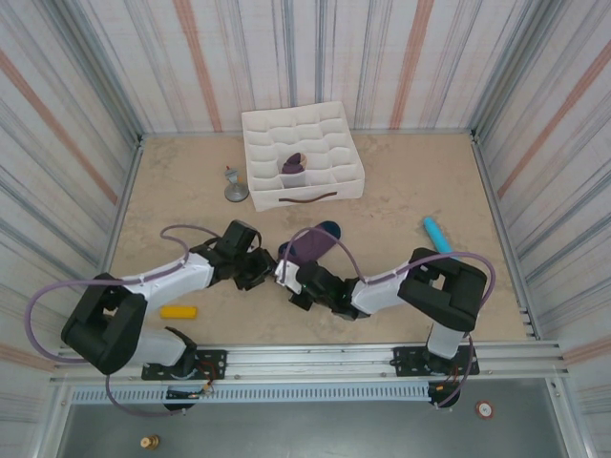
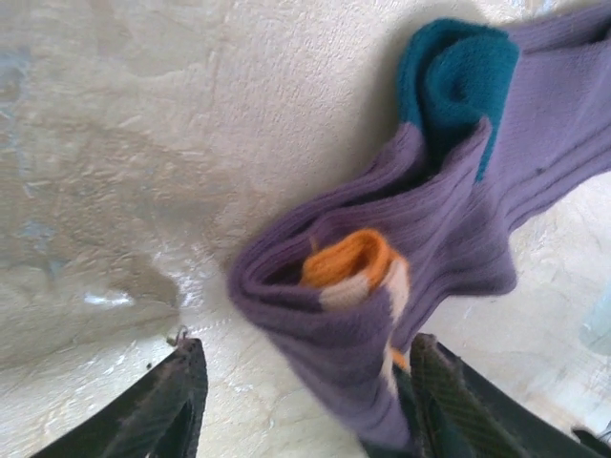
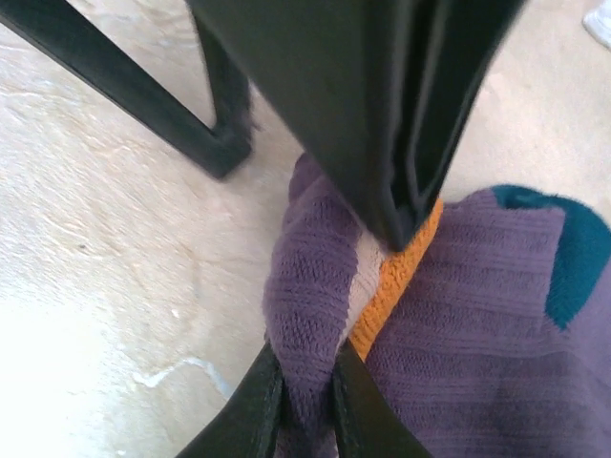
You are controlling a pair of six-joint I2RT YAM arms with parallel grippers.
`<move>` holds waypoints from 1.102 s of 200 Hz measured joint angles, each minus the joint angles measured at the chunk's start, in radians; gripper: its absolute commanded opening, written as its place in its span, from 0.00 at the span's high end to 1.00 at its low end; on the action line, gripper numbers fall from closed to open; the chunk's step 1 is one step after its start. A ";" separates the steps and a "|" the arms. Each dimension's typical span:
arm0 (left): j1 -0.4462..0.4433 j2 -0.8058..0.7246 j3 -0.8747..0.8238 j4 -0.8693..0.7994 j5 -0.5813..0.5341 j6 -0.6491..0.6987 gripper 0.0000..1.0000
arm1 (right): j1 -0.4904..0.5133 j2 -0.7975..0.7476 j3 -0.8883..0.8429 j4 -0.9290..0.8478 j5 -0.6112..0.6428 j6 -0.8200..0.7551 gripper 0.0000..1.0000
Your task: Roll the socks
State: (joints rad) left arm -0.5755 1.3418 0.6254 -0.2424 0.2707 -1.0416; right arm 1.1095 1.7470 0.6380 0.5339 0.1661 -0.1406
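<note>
Right gripper [image 3: 304, 405], on an arm stretched low and leftward, is clamped on a fold of the purple socks [image 3: 458, 315]. Left gripper [image 2: 305, 358], reaching in from the opposite side, spreads wide around the rolled end, one finger against fabric. Socks lie mid-table [image 1: 191, 191].

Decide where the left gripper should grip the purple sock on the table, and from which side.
Grip the sock at its folded end, where purple fabric bunches around the orange cuff. Probably come from the left, open left gripper straddling that fold; the right gripper pinches its other side.
</note>
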 measured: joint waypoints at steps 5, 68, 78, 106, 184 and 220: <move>0.006 -0.004 0.000 -0.002 0.005 0.002 0.31 | -0.013 0.000 0.001 -0.001 -0.011 0.008 0.96; 0.068 -0.150 -0.071 -0.014 0.063 0.035 0.27 | -0.144 0.000 0.046 -0.076 -0.215 0.117 0.99; 0.070 -0.173 -0.084 -0.011 0.064 0.035 0.27 | -0.175 0.000 0.051 -0.087 -0.275 0.141 0.99; 0.070 -0.185 -0.102 0.026 0.078 0.035 0.28 | -0.298 0.026 0.086 -0.127 -0.484 0.229 1.00; 0.045 -0.088 -0.120 0.203 0.087 0.024 0.34 | -0.543 0.173 0.141 -0.108 -0.983 0.543 1.00; 0.016 0.009 -0.093 0.242 0.076 0.023 0.36 | -0.581 0.224 0.191 -0.160 -1.066 0.663 1.00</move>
State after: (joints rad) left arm -0.5594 1.3510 0.5327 -0.0006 0.3470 -1.0187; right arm 0.5282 1.9705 0.8291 0.3737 -0.9001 0.5228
